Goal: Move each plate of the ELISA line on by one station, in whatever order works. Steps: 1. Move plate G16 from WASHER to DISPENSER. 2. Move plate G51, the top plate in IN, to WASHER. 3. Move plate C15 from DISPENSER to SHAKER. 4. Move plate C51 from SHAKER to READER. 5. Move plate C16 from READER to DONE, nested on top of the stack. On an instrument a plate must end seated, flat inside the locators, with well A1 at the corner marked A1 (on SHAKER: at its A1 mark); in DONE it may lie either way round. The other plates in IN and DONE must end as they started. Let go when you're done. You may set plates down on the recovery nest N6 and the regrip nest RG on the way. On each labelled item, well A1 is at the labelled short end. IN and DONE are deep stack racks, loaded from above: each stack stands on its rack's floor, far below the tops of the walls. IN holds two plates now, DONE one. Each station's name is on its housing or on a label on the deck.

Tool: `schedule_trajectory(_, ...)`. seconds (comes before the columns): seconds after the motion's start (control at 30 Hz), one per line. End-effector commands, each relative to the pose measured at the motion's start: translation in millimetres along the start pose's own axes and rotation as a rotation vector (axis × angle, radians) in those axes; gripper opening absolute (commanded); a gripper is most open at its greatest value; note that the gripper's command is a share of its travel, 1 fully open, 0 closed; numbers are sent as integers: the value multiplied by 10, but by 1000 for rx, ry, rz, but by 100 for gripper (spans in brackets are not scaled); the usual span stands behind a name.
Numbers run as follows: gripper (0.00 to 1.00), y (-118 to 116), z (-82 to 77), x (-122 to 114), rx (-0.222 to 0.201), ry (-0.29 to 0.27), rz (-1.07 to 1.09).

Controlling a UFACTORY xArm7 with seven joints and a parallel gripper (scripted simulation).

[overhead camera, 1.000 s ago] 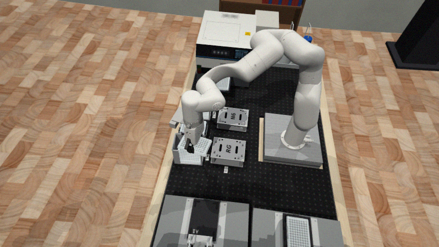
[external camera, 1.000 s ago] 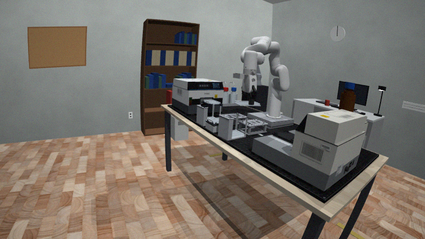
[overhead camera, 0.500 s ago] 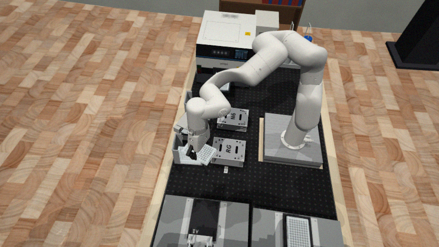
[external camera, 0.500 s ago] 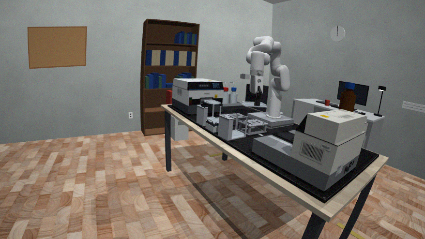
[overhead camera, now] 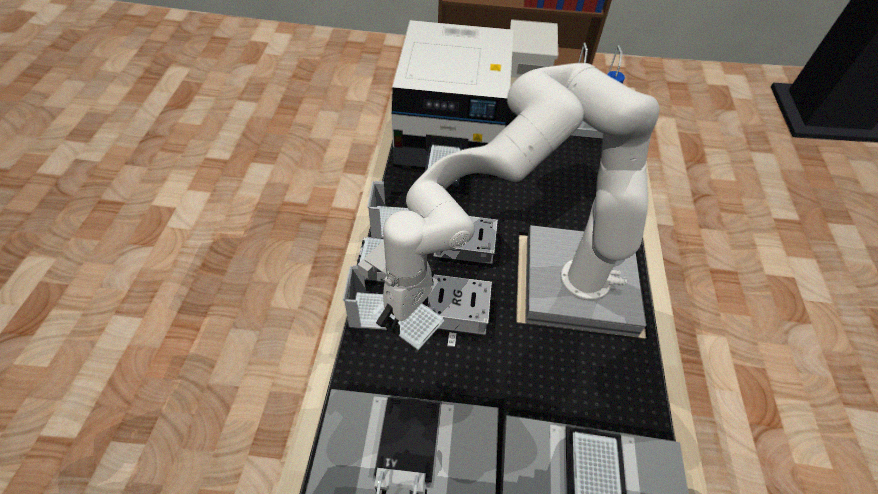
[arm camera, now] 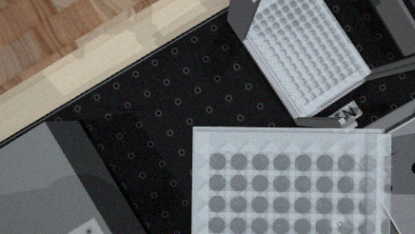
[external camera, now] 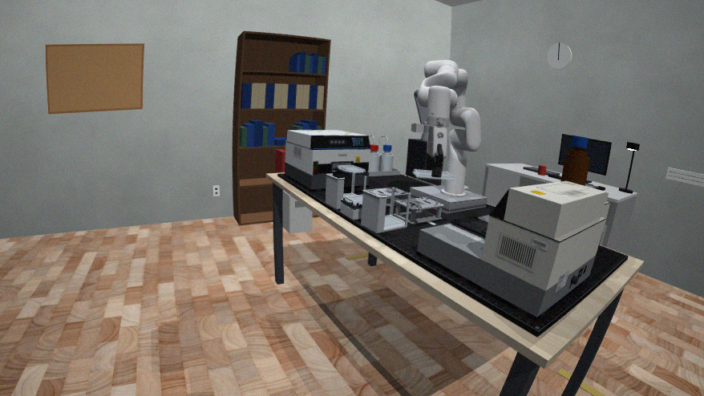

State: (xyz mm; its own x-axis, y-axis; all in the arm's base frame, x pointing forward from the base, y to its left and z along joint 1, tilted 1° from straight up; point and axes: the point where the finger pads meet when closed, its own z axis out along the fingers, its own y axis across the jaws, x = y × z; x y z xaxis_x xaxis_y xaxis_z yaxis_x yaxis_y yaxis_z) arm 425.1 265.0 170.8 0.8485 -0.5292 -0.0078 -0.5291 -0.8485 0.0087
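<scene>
My gripper (overhead camera: 397,324) is shut on a clear well plate (overhead camera: 420,324) and holds it above the deck, between the IN rack (overhead camera: 363,307) and the RG nest (overhead camera: 463,301). The plate is turned askew to the deck's edges. It fills the lower right of the wrist view (arm camera: 290,183), and I cannot read its label. Another plate (arm camera: 306,52) lies in the IN rack, beside the IN label (arm camera: 348,113). In the exterior view the gripper (external camera: 437,167) hangs over the middle of the table.
The N6 nest (overhead camera: 478,236) stands behind RG. Two more racks (overhead camera: 380,215) line the left edge behind IN. A front instrument has an empty black nest marked A1 (overhead camera: 408,439). Its neighbour holds a plate (overhead camera: 595,463). The rear machine has a plate (overhead camera: 443,153).
</scene>
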Motion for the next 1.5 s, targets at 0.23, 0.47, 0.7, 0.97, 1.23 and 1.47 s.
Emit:
schedule_trajectory(0.23, 0, -138, -20, -258, 3, 5, 124)
schedule_trajectory(0.47, 0, -238, -19, -470, 3, 5, 206)
schedule_trajectory(0.7, 0, -377, -19, -562, 3, 4, 264)
schedule_trajectory(0.97, 0, -600, -20, -710, 4, 4, 357)
schedule_trajectory(1.23, 0, -695, -20, -772, 4, 4, 427)
schedule_trajectory(1.47, 0, -836, -20, -861, 4, 4, 509)
